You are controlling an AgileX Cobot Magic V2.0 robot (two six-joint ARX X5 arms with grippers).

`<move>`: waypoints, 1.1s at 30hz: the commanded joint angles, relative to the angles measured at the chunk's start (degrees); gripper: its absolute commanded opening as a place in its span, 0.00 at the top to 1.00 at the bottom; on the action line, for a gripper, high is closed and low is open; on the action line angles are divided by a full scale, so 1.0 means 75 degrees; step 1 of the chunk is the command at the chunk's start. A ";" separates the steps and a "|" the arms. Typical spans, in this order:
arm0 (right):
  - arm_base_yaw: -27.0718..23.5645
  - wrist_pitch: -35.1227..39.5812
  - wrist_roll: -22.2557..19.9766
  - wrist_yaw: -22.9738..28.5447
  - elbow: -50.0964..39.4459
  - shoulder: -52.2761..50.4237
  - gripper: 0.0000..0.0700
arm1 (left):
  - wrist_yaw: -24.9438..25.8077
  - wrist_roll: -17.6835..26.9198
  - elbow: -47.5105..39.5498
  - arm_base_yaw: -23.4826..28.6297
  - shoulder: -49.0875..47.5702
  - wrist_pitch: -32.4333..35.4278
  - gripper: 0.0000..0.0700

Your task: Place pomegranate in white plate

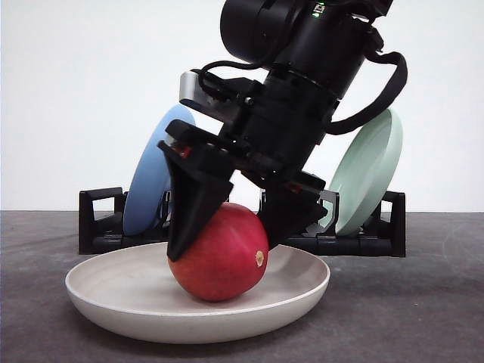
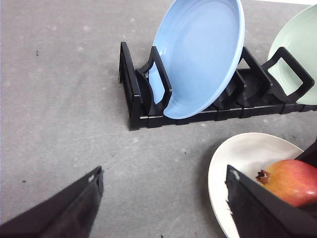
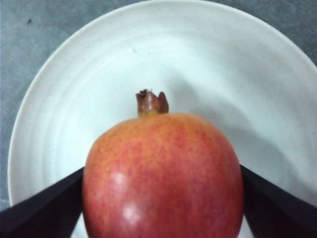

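The red pomegranate (image 1: 219, 261) rests on the bottom of the white plate (image 1: 113, 302), its stem nub turned to the right. My right gripper (image 1: 224, 248) comes down from above and is shut on the fruit, one black finger on each side. From the right wrist, the pomegranate (image 3: 163, 168) sits between the gripper (image 3: 162, 173) fingers over the white plate (image 3: 223, 64). My left gripper (image 2: 163, 208) is open and holds nothing, high over the grey table beside the plate (image 2: 237, 158) and pomegranate (image 2: 292, 181).
Behind the white plate, a black dish rack (image 1: 98, 227) holds a blue plate (image 1: 151, 174) on the left and a pale green plate (image 1: 367, 174) on the right, both upright. Grey table (image 2: 59, 99) stretches to the left of the rack.
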 commanded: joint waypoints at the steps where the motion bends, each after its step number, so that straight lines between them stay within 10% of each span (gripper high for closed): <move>1: 0.0099 0.0093 0.0172 -0.0032 0.0152 -0.0020 0.02 | -0.0029 -0.0035 0.0052 -0.0009 0.0032 0.0035 0.33; 17: -0.0398 0.1608 0.0033 0.0959 -0.1498 -0.2806 0.02 | -0.0029 -0.0038 0.0052 -0.0012 0.0032 0.0035 0.33; 33: -0.2741 0.0764 0.0216 0.0356 -0.3868 -0.6109 0.02 | -0.0029 -0.0044 0.0052 -0.0012 0.0035 0.0023 0.33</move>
